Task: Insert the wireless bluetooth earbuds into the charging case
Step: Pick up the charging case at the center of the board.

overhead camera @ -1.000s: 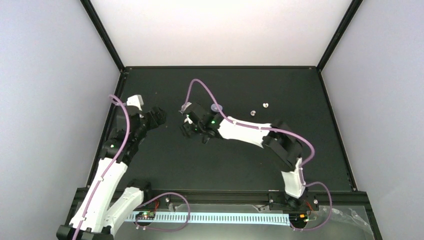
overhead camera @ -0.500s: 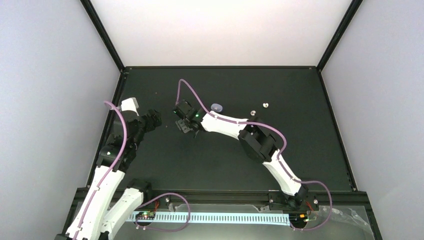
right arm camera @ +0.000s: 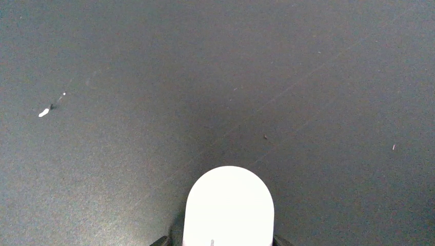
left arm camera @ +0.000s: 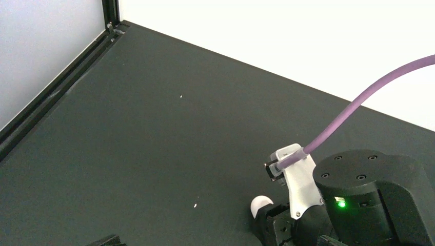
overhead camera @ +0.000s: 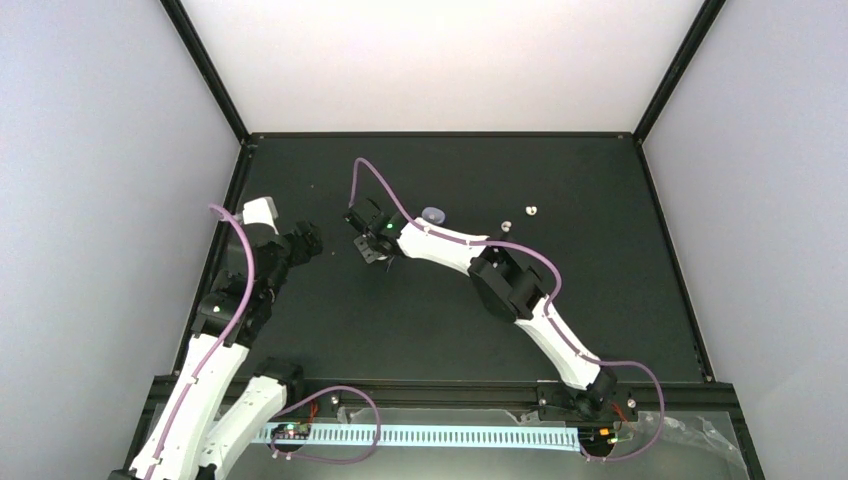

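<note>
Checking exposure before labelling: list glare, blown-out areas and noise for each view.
Top external: back wall blown out, table very dark. Left wrist: wall glares white; LED blooms green. Right wrist: white case overexposed, featureless; table grainy.

2 earbuds point(overhead camera: 506, 225) right of loose case point(overhead camera: 433, 214) | loose case behind right arm point(overhead camera: 445, 248) | other case point(right arm camera: 228, 205) between right jaws

Two white buds point(overhead camera: 505, 225) point(overhead camera: 532, 210) lie on the one dark surface point(overhead camera: 400, 330). There are two cases: one white case point(right arm camera: 228, 207) and one lilac case point(overhead camera: 433, 214). There are two arms, a left arm point(overhead camera: 235, 300) and a right arm point(overhead camera: 500, 280). Each arm carries one purple cable point(overhead camera: 248, 265) point(left arm camera: 359, 102), so two cables are in view.
</note>
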You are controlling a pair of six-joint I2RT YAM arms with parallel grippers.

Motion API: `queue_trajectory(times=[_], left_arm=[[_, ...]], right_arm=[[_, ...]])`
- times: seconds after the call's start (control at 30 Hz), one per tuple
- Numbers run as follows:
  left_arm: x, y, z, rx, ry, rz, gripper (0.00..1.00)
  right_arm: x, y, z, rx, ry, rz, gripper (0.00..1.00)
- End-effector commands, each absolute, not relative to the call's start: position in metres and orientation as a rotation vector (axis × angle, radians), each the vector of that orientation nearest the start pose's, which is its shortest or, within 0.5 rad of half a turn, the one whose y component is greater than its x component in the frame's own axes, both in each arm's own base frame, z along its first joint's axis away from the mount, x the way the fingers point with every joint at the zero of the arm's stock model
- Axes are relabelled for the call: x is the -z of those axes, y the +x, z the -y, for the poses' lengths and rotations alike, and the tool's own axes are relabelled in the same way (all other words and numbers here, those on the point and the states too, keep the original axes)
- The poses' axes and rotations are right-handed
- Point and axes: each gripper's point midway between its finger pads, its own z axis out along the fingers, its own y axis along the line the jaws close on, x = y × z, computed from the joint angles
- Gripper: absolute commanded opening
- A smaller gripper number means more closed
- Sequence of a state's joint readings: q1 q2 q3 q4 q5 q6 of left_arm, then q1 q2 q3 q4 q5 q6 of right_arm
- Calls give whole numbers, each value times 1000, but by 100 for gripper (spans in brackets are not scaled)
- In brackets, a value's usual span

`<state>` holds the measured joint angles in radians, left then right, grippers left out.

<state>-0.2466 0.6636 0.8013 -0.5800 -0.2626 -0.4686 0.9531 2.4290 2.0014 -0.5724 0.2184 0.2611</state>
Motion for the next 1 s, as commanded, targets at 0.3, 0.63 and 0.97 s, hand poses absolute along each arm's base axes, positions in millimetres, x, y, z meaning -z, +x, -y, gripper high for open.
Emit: queue_trajectory(times=[0.3, 0.63, 0.97], left_arm=[[-271, 259, 17, 165, -371, -1959, 99], [-268, 259, 18, 171, -372, -1956, 99], [-269, 258, 21, 192, -359, -1955, 99]], right_arm=[[-8, 358, -451, -185, -817, -2533, 53], [-4, 353, -440, -130, -844, -2549, 49], [-30, 345, -433, -217, -813, -2493, 21]])
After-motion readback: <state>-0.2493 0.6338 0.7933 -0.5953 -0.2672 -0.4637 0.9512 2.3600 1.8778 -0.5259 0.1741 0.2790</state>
